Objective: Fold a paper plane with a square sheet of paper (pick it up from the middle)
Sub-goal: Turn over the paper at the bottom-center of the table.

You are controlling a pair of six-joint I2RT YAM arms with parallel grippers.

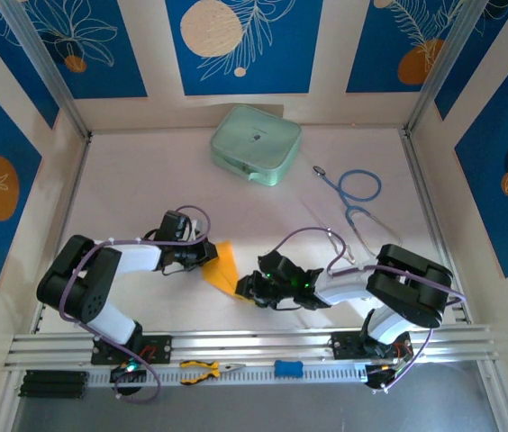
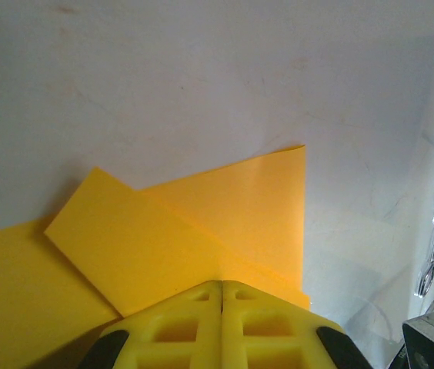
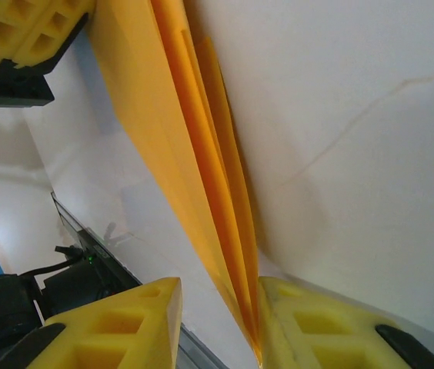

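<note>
While left end effector [image 2: 221,290] clamps paper [image 2: 201,223] | right end effector [image 3: 217,286] straddles it

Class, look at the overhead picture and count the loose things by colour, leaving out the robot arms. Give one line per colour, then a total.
Orange-yellow: 2 (folded paper, orange-handled pliers)
Blue: 2 (stethoscope, small block on the rail)
Pale green: 1 (case)
Total: 5
</note>
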